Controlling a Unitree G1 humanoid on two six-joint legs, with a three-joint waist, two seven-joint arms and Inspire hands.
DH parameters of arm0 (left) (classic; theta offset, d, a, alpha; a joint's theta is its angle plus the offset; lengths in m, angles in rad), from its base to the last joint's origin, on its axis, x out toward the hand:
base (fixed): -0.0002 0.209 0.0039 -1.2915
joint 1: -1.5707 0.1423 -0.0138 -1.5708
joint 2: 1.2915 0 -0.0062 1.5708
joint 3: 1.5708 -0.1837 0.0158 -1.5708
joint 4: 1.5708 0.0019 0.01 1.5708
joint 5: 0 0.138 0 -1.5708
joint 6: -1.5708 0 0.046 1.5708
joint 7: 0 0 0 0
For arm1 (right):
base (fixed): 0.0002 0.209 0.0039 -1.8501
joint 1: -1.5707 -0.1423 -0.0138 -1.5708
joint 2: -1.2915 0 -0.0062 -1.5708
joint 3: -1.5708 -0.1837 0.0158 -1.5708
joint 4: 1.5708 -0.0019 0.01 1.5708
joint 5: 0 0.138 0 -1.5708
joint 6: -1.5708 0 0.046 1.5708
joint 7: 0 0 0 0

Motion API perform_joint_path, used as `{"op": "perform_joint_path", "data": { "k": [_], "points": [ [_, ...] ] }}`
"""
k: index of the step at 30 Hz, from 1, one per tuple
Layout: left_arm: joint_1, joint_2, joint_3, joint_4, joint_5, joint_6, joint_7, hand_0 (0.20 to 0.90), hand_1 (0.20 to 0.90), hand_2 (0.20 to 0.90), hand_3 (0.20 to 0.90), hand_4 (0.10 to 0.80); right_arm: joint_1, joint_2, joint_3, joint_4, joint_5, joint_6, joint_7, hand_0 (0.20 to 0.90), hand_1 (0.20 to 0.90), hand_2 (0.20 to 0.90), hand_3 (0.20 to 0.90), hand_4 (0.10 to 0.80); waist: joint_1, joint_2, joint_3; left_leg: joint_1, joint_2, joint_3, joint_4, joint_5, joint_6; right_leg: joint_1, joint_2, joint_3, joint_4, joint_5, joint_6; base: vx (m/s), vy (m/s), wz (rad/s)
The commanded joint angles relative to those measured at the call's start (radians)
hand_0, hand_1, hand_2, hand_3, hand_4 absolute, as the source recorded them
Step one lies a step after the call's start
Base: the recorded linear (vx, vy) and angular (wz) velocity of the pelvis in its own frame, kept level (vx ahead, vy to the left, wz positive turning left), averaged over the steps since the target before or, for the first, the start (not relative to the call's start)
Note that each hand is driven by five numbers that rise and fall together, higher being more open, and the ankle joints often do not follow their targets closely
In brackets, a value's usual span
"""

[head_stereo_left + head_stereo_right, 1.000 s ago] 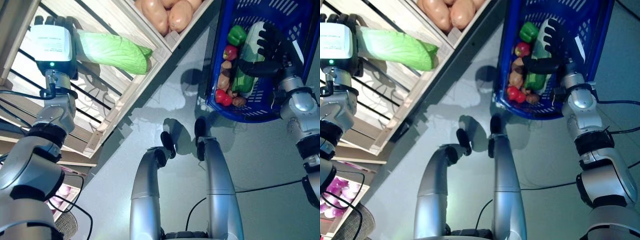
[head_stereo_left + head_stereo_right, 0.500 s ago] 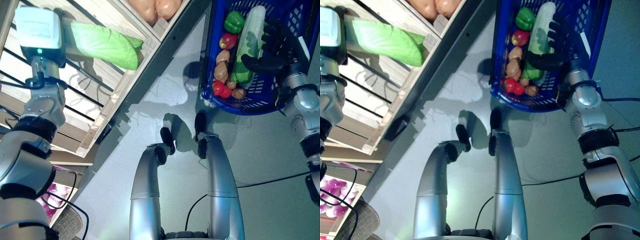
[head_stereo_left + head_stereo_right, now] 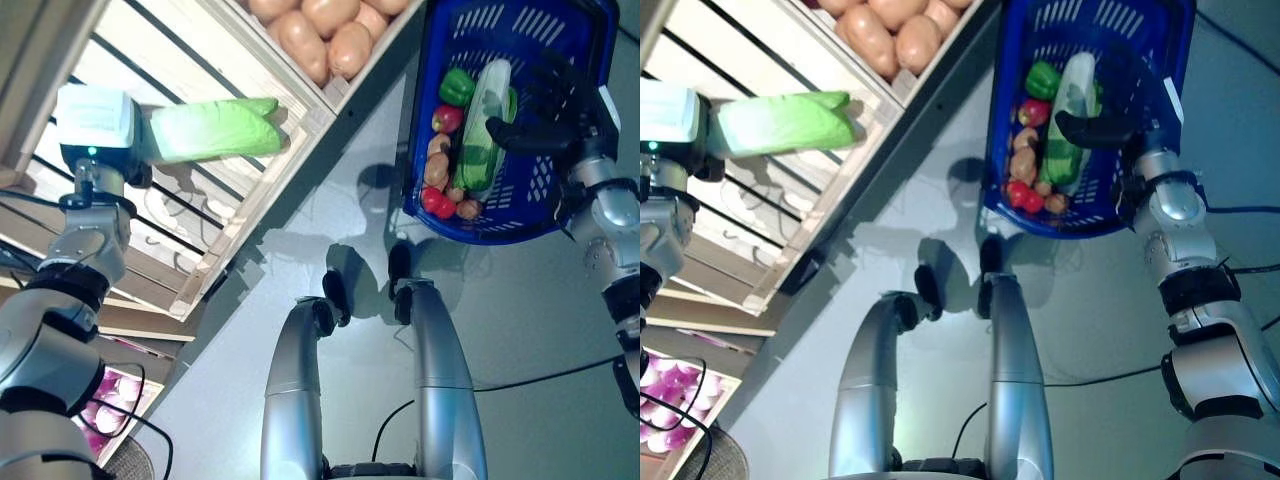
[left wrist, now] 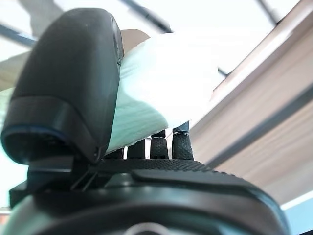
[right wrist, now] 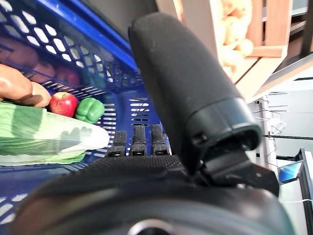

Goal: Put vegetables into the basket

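left eye view | left hand (image 3: 95,125) grips cabbage (image 3: 210,130) | basket (image 3: 560,215) right

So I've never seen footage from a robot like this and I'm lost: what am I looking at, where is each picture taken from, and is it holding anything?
This is a two-legged humanoid robot with two silver arms ending in dark hands. The two wide pictures come from a stereo camera on its head, looking down, so they show one scene from nearly the same spot. The two close pictures come from cameras on its wrists, which is why a hand's dark bulk fills each.

The left hand is curled round a green cabbage, over a wooden crate. A neighbouring compartment holds potatoes.

The right hand is at a blue basket, above the grey floor; whether it grips the basket cannot be told. Inside lie another cabbage, a green pepper, a red apple and other small vegetables.
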Motion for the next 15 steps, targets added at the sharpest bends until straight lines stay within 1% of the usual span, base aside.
{"op": "perform_joint_path", "data": {
  "k": [1, 3, 4, 6, 8, 10, 11, 12, 13, 15],
  "points": [
    [-0.046, 0.168, 0.144, 0.017, -0.070, -0.023, 0.058, 0.300, 0.300, 0.300, 0.300, 0.400, -0.018, -0.034, -0.123, -0.116, 0.025, -0.099, 0.044, 0.900, 0.900, 0.900, 0.900, 0.800, -0.017, -0.016, -0.005, 0.207, -0.015, 0.050, -0.183, 0.046, -0.036, 0.250, -0.016, 0.007, -0.101, -0.040, 0.028, 0.040, -0.104, 0.07],
    [-0.014, 0.167, 0.184, -0.005, -0.098, -0.060, 0.049, 0.300, 0.300, 0.300, 0.300, 0.400, 0.009, -0.014, -0.140, -0.135, 0.002, -0.104, 0.053, 0.900, 0.900, 0.900, 0.900, 0.800, -0.014, -0.023, -0.005, 0.282, -0.017, 0.040, -0.205, 0.046, -0.036, 0.332, -0.019, -0.003, -0.119, -0.054, 0.023, 0.043, -0.125, 0.08],
    [0.024, 0.166, 0.220, -0.025, -0.099, -0.089, 0.036, 0.300, 0.300, 0.300, 0.300, 0.400, 0.055, 0.006, -0.164, -0.168, -0.021, -0.109, 0.056, 0.900, 0.900, 0.900, 0.900, 0.800, -0.010, -0.032, -0.018, 0.350, -0.023, 0.029, -0.230, 0.049, -0.035, 0.407, -0.023, -0.013, -0.144, -0.061, 0.020, 0.062, -0.118, 0.07],
    [0.066, 0.157, 0.253, -0.041, -0.105, -0.111, 0.038, 0.300, 0.300, 0.300, 0.300, 0.400, 0.097, 0.032, -0.185, -0.199, -0.040, -0.116, 0.052, 0.900, 0.900, 0.900, 0.900, 0.800, -0.007, -0.040, -0.038, 0.390, -0.026, 0.022, -0.247, 0.049, -0.035, 0.454, -0.029, -0.024, -0.164, -0.066, 0.018, 0.078, -0.113, 0.14],
    [0.161, 0.139, 0.319, -0.075, -0.140, -0.157, 0.062, 0.300, 0.300, 0.300, 0.300, 0.400, 0.164, 0.078, -0.217, -0.261, -0.052, -0.124, 0.033, 0.900, 0.900, 0.900, 0.900, 0.800, -0.001, -0.055, -0.069, 0.448, -0.029, 0.012, -0.273, 0.054, -0.034, 0.521, -0.034, -0.038, -0.194, -0.071, 0.012, 0.089, -0.109, 0.16],
    [0.243, 0.112, 0.376, -0.107, -0.169, -0.185, 0.078, 0.300, 0.300, 0.300, 0.300, 0.400, 0.226, 0.124, -0.243, -0.316, -0.085, -0.125, 0.019, 0.900, 0.900, 0.900, 0.900, 0.800, 0.004, -0.066, -0.093, 0.502, -0.035, 0.007, -0.308, 0.059, -0.036, 0.582, -0.035, -0.047, -0.232, -0.071, 0.014, 0.126, -0.086, 0.11],
    [0.331, 0.075, 0.438, -0.147, -0.206, -0.226, 0.095, 0.300, 0.300, 0.300, 0.300, 0.400, 0.289, 0.174, -0.262, -0.381, -0.119, -0.120, 0.010, 0.900, 0.900, 0.900, 0.900, 0.800, 0.006, -0.077, -0.117, 0.552, -0.039, 0.003, -0.340, 0.067, -0.036, 0.640, -0.036, -0.056, -0.267, -0.072, 0.012, 0.156, -0.090, 0.13],
    [0.380, 0.048, 0.471, -0.170, -0.213, -0.243, 0.096, 0.300, 0.300, 0.300, 0.300, 0.400, 0.326, 0.204, -0.268, -0.410, -0.136, -0.121, 0.013, 0.900, 0.900, 0.900, 0.900, 0.800, 0.006, -0.083, -0.131, 0.581, -0.041, 0.000, -0.356, 0.071, -0.037, 0.675, -0.036, -0.061, -0.287, -0.074, 0.011, 0.158, -0.079, 0.10],
    [0.407, 0.029, 0.491, -0.195, -0.212, -0.254, 0.101, 0.300, 0.300, 0.300, 0.300, 0.400, 0.350, 0.225, -0.271, -0.428, -0.145, -0.123, 0.012, 0.900, 0.900, 0.900, 0.900, 0.800, 0.009, -0.087, -0.142, 0.600, -0.043, -0.003, -0.366, 0.071, -0.036, 0.697, -0.034, -0.062, -0.300, -0.075, 0.010, 0.157, -0.073, 0.04],
    [0.543, -0.067, 0.568, -0.295, -0.242, -0.308, 0.101, 0.300, 0.300, 0.300, 0.300, 0.400, 0.472, 0.312, -0.287, -0.479, -0.104, -0.124, 0.060, 0.900, 0.900, 0.900, 0.900, 0.800, 0.016, -0.098, -0.190, 0.684, -0.050, -0.015, -0.423, 0.077, -0.037, 0.799, -0.023, -0.070, -0.376, -0.071, 0.008, 0.173, -0.072, 0.07]
  ]
}}
